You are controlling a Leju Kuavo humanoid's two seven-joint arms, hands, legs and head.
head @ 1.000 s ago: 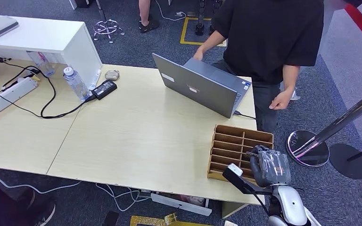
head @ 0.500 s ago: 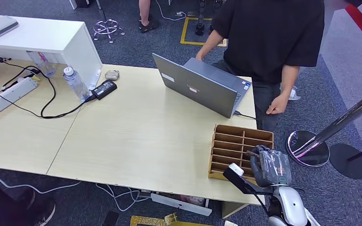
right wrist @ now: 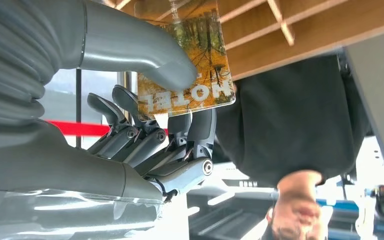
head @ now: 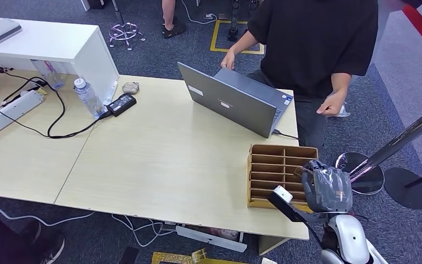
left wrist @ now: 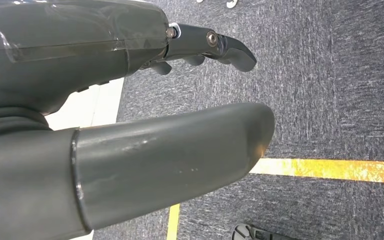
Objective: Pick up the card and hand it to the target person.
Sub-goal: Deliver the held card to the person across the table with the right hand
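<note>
So the right robot hand [right wrist: 145, 130] has the card [right wrist: 187, 60] pinched between its thick grey thumb and the darker fingers [right wrist: 200, 127]. It's an orange, autumn-trees print with "HOTEL" across one end, and in the right wrist view the lettering reads upside down. The card sits over the right-hand side of the wooden slotted organizer [right wrist: 300, 25], with its far end against the dividers; I can't tell if it's clear of the slot or partly in it.

From the head view, the right robot hand [head: 327, 190] is at the near right corner of the organizer [head: 277, 165], which sits on the pale worktop [head: 159, 159] near its right edge. A person in a black shirt [head: 316, 38] stands at the far side of the worktop behind an open grey laptop [head: 231, 102], one hand [head: 228, 59] at the side of its keyboard base and the other [head: 329, 104] near their hip.

The left robot hand [left wrist: 130, 100] hangs over dark carpet with a yellow floor line [left wrist: 330, 170], fingers spread, holding nothing.
</note>
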